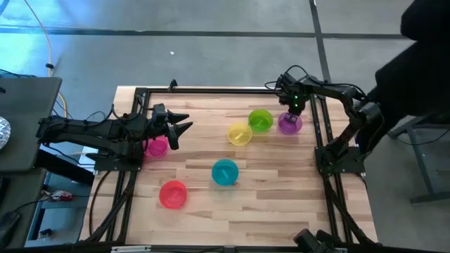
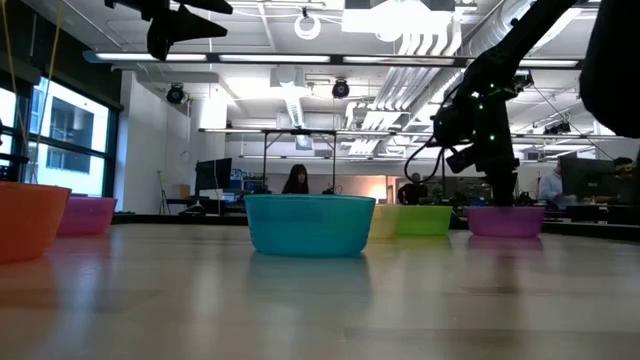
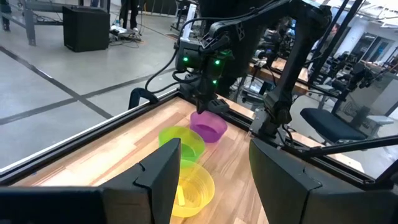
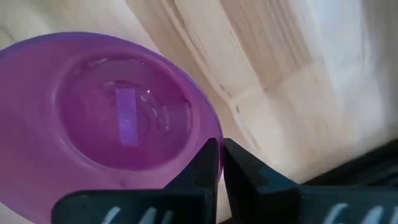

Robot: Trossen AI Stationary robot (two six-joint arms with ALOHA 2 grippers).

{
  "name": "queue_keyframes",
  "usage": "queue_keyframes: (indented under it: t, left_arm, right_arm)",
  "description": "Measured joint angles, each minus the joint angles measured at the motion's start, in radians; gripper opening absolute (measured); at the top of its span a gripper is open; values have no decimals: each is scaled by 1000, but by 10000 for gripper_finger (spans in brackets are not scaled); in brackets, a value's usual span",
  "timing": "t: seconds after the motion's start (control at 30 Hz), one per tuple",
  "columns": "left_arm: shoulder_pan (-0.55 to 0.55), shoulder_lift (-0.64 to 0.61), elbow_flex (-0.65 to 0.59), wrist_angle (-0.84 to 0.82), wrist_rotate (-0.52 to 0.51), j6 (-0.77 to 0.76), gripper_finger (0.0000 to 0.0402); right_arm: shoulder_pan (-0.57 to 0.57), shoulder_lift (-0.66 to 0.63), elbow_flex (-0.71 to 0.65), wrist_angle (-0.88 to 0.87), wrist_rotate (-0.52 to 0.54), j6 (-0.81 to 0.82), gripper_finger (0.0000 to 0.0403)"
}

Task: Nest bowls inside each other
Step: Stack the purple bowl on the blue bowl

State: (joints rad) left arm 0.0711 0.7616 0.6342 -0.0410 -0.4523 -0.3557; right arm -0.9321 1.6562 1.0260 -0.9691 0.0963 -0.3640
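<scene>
Left gripper [image 1: 184, 126]: jaws part open, holding nothing, raised above the table's left side, just beside the pink bowl [image 1: 156, 146].
Pink bowl: on the wood at the left edge, partly under the left arm.
Red bowl [image 1: 173, 194]: front left, standing alone with open wood around it.
Teal bowl [image 1: 225, 171]: centre of the table, apart from the others.
Yellow bowl [image 1: 239, 133]: behind the teal one, touching or nearly touching the green bowl [image 1: 260, 119].
Purple bowl [image 1: 289, 123]: far right of the row, just beside the green bowl, near the table's right frame rail.
Right gripper [image 4: 221, 163]: fingers pinched together on the purple bowl's rim, the bowl on the table.
Risk, grip: the hold is only a thin rim pinch; the light plastic bowl could tilt or slip out on the lift.
Risk, neighbours: a swinging bowl could knock the green bowl, which would push the yellow one.
Risk, edge: the right rail sits close behind the arm, so drawing back has little margin.
Open room: the front right of the table is free; moving leftward over the row looks the clearest path.
</scene>
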Motion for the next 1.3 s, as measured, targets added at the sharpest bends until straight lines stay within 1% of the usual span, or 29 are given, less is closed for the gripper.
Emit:
queue_keyframes:
  t: [0.1, 0.4, 0.57, 0.67, 0.9, 1.1, 1.3]
  left_arm:
    - [0, 0, 0, 0, 0, 11, 181]
    - [0, 0, 0, 0, 0, 53, 181]
    - [0, 0, 0, 0, 0, 80, 181]
    - [0, 0, 0, 0, 0, 98, 181]
    - [0, 0, 0, 0, -3, 122, 181]
    - [0, 0, 0, 0, -5, 124, 181]
    - [0, 0, 0, 0, -5, 124, 181]
  right_arm:
    - [0, 0, 0, -21, 0, 72, 3]
    - [0, 0, 0, -130, -8, 183, 1]
    - [3, -15, 0, -139, -106, 246, 0]
    - [11, -47, 0, -124, -142, 273, 0]
    - [18, -149, 0, -128, -151, 344, 0]
    - [18, -236, 0, -202, -190, 440, 0]
    - [21, -304, 0, -275, -265, 553, 0]
